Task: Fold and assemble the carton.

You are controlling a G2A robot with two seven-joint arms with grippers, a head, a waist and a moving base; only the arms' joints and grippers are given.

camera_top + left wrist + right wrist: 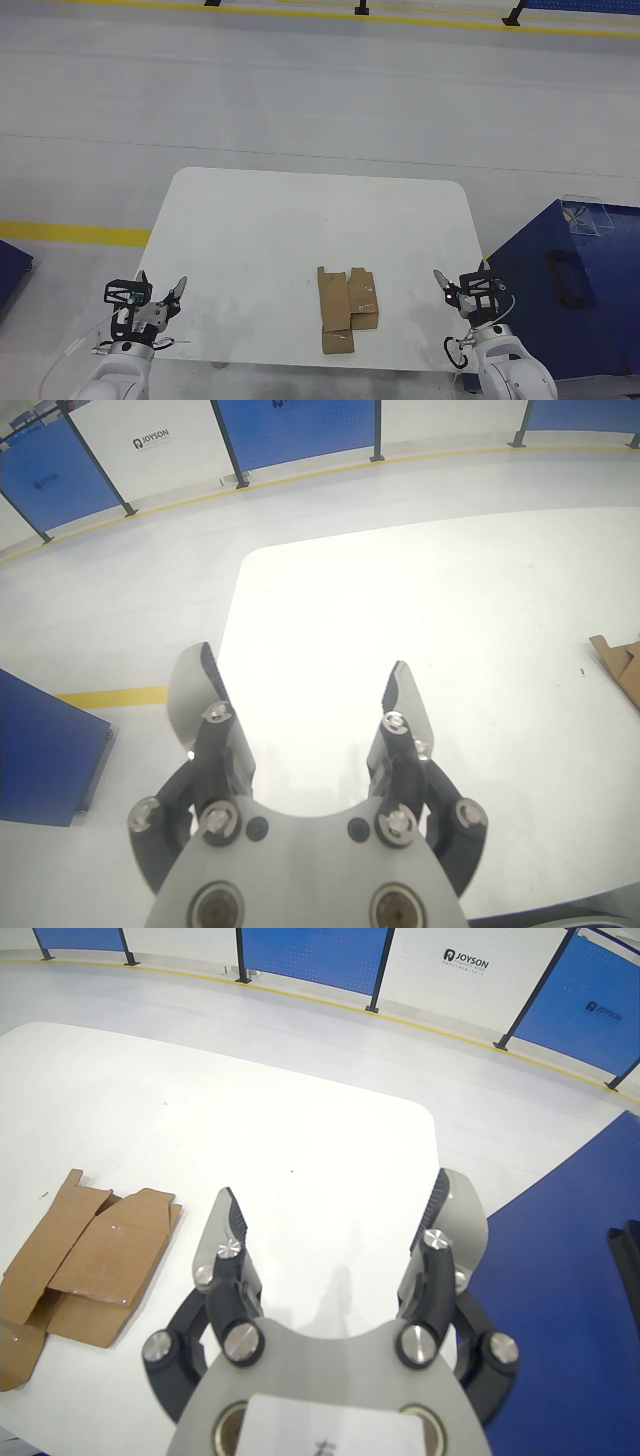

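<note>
A flattened brown carton (344, 306) lies on the white table (300, 230), near the front edge and right of the middle. In the right wrist view the carton (90, 1258) lies flat with its flaps spread, and a corner of the carton (620, 665) shows in the left wrist view. My left gripper (160, 288) hangs at the table's front left corner, open and empty. My right gripper (462, 280) is at the front right corner, open with nothing between its fingers. Both grippers (300, 680) (335, 1203) are well apart from the carton.
A dark blue platform (575, 300) stands right of the table, close to my right gripper, with a black object (566, 275) and a clear holder (583, 213) on it. Another blue platform (45, 760) stands on the floor to the left. Grey floor with yellow lines surrounds the table.
</note>
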